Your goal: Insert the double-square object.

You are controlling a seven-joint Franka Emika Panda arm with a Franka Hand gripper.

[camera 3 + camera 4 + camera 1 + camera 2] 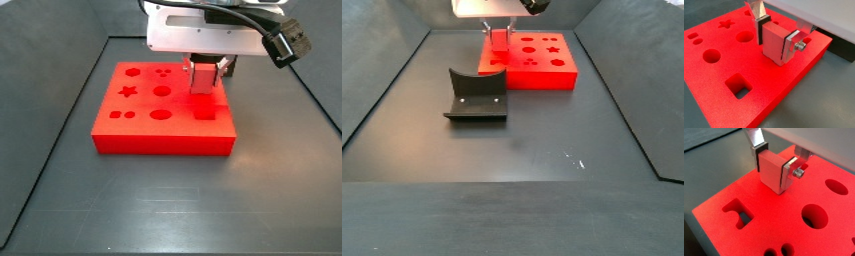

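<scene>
1. I see a dark grey floor (160, 200) with low dark walls along its sides in both side views.
2. A large flat red block (163, 110) with shaped holes lies directly on it.
3. In a side view, a dark grey curved holder (476, 96) sits on the floor just beside the block.
4. The gripper (207, 66) hangs above the block's top.
</scene>
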